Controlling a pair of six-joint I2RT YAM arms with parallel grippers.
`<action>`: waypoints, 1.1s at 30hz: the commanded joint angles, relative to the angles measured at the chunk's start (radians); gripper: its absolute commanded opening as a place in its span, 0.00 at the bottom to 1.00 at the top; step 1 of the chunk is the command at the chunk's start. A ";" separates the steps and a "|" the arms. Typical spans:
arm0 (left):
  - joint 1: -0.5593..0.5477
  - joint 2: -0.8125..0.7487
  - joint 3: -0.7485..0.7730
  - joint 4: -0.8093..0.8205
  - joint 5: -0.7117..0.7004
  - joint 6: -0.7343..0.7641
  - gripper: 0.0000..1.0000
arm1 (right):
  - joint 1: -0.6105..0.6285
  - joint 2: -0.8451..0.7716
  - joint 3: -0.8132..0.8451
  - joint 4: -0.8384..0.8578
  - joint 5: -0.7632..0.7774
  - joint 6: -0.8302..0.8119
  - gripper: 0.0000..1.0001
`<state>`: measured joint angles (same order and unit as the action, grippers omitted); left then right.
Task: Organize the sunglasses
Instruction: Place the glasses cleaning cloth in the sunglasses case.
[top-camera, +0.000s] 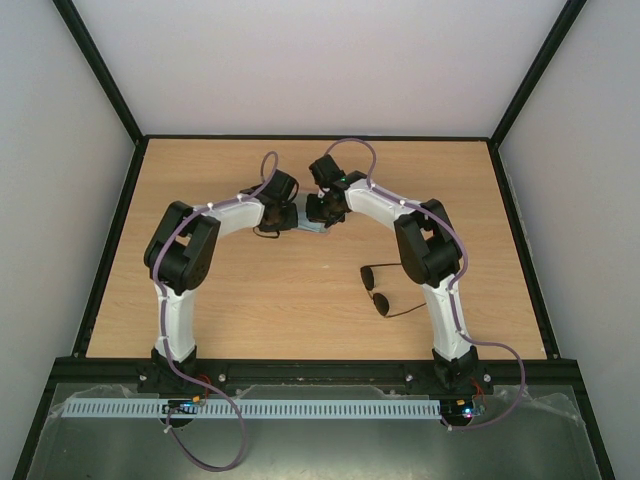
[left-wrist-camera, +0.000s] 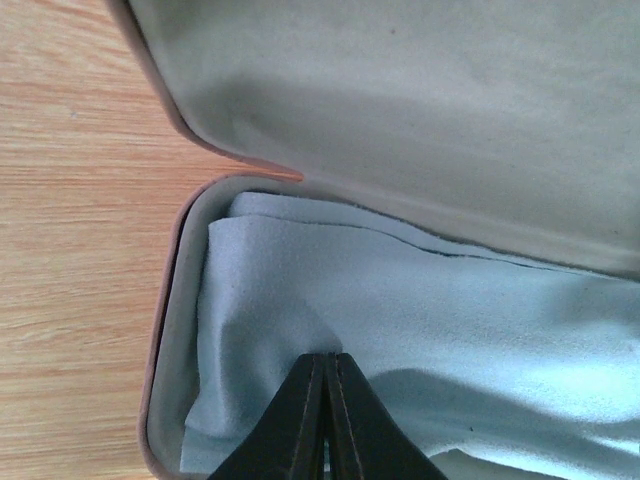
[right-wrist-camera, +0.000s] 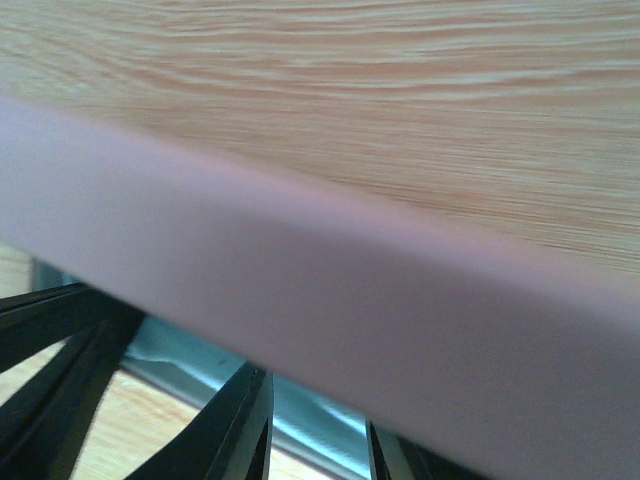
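The sunglasses (top-camera: 380, 290), a thin dark wire pair with round dark lenses, lie folded open on the table beside the right arm, away from both grippers. The pink case (top-camera: 303, 224) sits open at mid-table between the two grippers. In the left wrist view its grey-lined lid (left-wrist-camera: 420, 110) stands up and a light blue cloth (left-wrist-camera: 430, 310) lies in the tray. My left gripper (left-wrist-camera: 330, 358) is shut, its tips over that cloth. My right gripper (right-wrist-camera: 315, 395) is open, its fingers (right-wrist-camera: 248, 425) apart just below the pink lid's edge (right-wrist-camera: 330, 290).
A wooden table (top-camera: 250, 290) with a black frame (top-camera: 110, 230) along its sides and white walls behind. The right arm's elbow (top-camera: 428, 250) hangs close above the sunglasses. The left arm (top-camera: 185, 255) bends over the table's left half.
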<state>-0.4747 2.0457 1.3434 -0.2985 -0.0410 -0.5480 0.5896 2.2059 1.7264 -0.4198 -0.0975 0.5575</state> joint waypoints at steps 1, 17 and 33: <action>0.012 -0.013 -0.033 -0.053 0.009 0.008 0.06 | 0.010 -0.003 0.026 0.019 -0.122 0.040 0.27; 0.013 -0.052 -0.070 -0.053 0.033 -0.003 0.07 | 0.040 0.040 -0.090 -0.044 -0.010 0.055 0.25; 0.016 -0.138 -0.211 -0.037 0.029 -0.021 0.09 | 0.036 -0.010 -0.172 -0.120 0.265 0.012 0.22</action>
<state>-0.4702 1.9339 1.1809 -0.2489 0.0105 -0.5610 0.6418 2.1815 1.6024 -0.3592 0.0536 0.5758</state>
